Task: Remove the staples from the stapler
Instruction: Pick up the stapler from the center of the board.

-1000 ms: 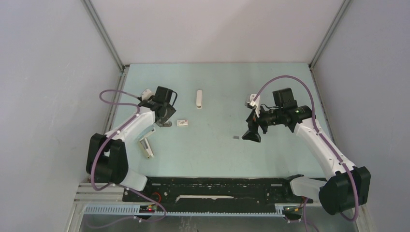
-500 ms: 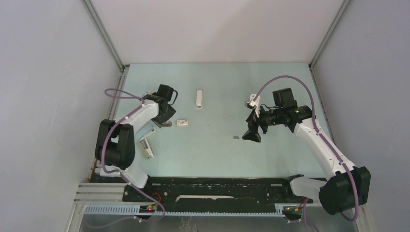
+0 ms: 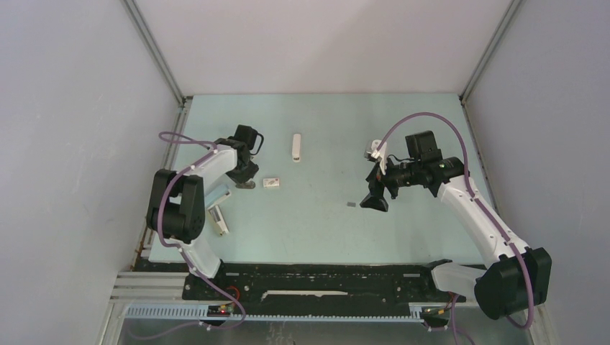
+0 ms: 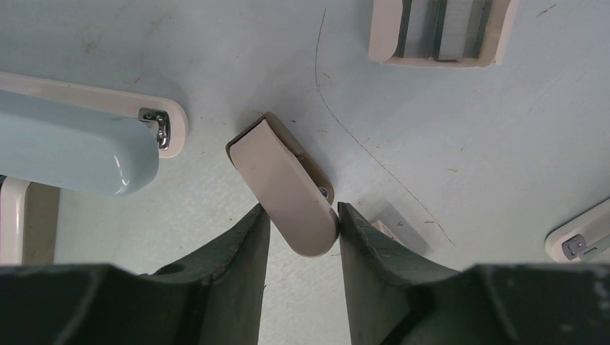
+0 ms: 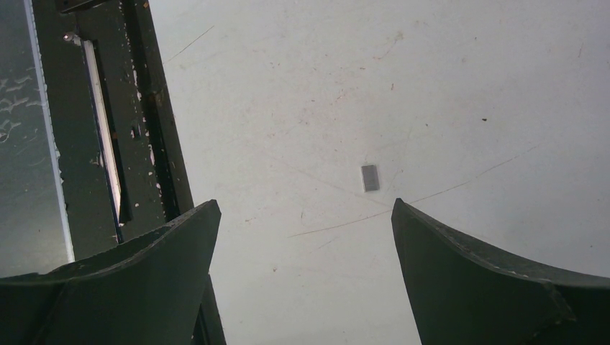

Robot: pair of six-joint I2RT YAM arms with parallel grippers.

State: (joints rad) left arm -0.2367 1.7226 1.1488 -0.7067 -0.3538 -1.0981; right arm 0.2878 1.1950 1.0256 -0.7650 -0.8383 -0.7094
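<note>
**Bench stock: stapler gripped, staples loose**

- Bench (image 3: pixel 316 122): pale green.
- Right gripper (image 5: pixel 306 204): fingers spread wide, holding nothing.
- Left gripper (image 4: pixel 300 208): narrowed, fingers pressed against both sides of the stapler's rounded end.
- Light blue stapler (image 4: pixel 72 154): just left of the left gripper.
- Stapler (image 4: pixel 277 172): grey-beige, slanting away from the left gripper.
- Staples (image 5: pixel 370 177): one short grey strip, just ahead of the right gripper, untouched.

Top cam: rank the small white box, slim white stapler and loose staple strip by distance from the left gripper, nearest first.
From the left gripper:
1. Small white box, just to its right.
2. Slim white stapler, farther back, mid-table.
3. Staple strip, well right, beside the right gripper.
</note>
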